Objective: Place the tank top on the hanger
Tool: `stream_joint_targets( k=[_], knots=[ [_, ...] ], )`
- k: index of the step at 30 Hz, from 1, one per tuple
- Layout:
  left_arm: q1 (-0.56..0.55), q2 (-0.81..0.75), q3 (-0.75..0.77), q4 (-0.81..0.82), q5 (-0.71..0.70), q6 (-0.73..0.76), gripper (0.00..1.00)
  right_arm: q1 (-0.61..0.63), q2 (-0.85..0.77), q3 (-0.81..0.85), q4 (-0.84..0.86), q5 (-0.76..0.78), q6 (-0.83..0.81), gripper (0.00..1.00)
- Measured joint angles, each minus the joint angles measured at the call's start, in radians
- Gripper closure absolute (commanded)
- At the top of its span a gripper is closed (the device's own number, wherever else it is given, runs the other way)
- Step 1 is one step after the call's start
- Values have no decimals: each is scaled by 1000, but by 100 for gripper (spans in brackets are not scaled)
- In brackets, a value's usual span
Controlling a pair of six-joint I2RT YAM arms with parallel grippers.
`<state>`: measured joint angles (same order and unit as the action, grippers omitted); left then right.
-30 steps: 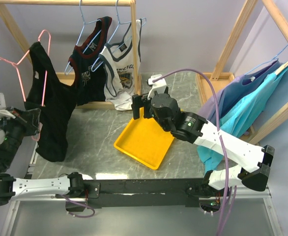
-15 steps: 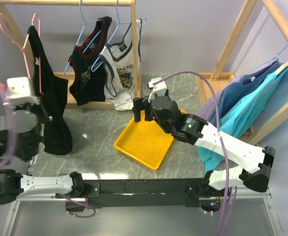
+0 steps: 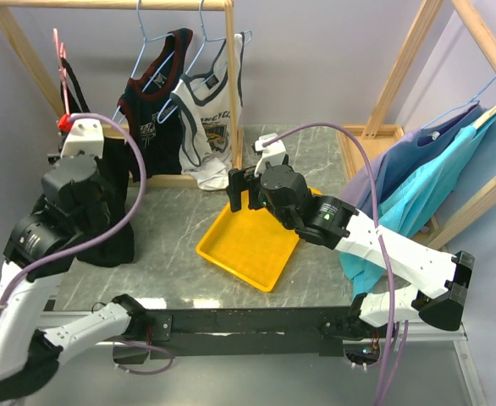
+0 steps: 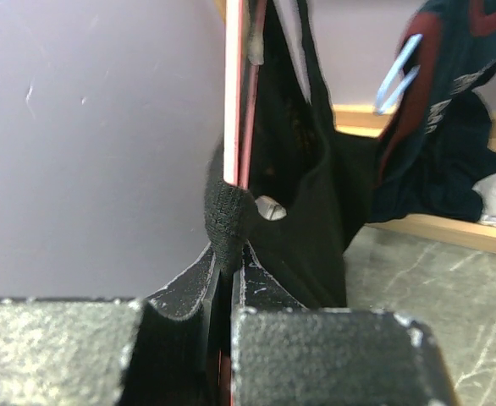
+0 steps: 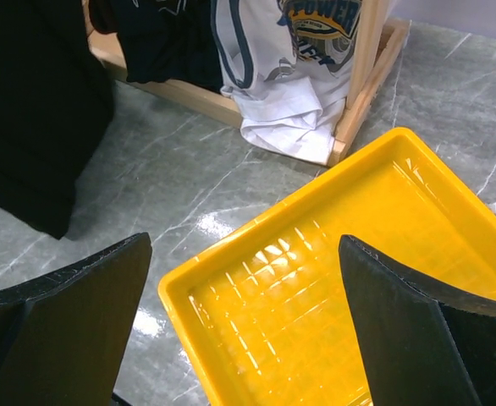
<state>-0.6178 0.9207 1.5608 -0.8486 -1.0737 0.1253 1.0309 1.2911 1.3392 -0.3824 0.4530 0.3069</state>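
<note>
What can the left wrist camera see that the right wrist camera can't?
Only the left wrist camera sees the left gripper pinched shut on the pink-red hanger, with a strap of the black tank top bunched at its fingertips, plus a light blue hanger. Only the right wrist camera sees the yellow tray and the right gripper, wide open over the tray. Both see the black tank top, the navy jersey, the white jersey and the grey table.

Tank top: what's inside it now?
A pink hanger runs up through the tank top, pinched with the fabric by the shut left gripper. Cloth covers its lower part.
</note>
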Motion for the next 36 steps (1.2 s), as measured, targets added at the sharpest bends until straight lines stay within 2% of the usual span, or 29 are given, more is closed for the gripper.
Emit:
stream_joint_targets(
  k=[9,18,23,27,36],
  knots=[
    [414,73,-4,32,451,-83,99,0,13,20,-32,-32,-1,0],
    [745,99,-17,108,871,-149,99,0,24,37,-69,-54,-6,0],
    [938,204,54,135,1098,-172,99,0,43,60,-91,-77,-7,0],
    [1000,304,122,147,1212,-179,99,0,74,87,-100,-87,-8,0],
    [1022,483,321,125,1349,-190,99,0,112,119,-116,-100,-10,0]
  ],
)
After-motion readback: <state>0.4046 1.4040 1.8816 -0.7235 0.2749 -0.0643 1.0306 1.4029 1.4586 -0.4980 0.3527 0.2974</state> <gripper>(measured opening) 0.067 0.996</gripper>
